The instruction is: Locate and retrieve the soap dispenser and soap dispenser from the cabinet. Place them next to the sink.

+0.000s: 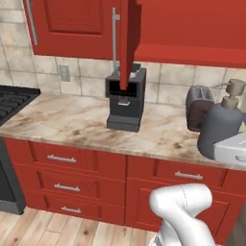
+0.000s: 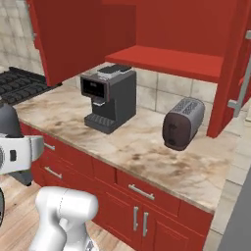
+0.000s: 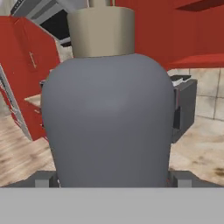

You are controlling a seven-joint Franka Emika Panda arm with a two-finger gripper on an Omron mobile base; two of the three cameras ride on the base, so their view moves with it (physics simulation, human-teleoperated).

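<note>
My gripper (image 3: 111, 179) is shut on the dark grey soap dispenser (image 3: 109, 118), a round-shouldered bottle with a tan pump (image 3: 101, 30); a fingertip (image 3: 43, 178) shows at each side of its base. The bottle (image 1: 220, 126) hangs upright at the counter's front edge, far right in the left base view, above my white hand (image 1: 231, 149). In the right base view it sits at the left edge (image 2: 7, 122). The red wall cabinet stands open, with its shelf (image 2: 166, 59) bare and its doors (image 2: 68, 34) swung out. The marbled dispenser and the sink are out of view.
On the marbled counter (image 1: 67, 120) stand a dark coffee machine (image 1: 126, 98) and a toaster (image 2: 182, 122). A black stove (image 1: 12, 103) lies at the left. An open door (image 1: 129, 38) with a grey bar handle (image 1: 115, 33) hangs over the coffee machine. Red drawers (image 1: 62, 161) sit below.
</note>
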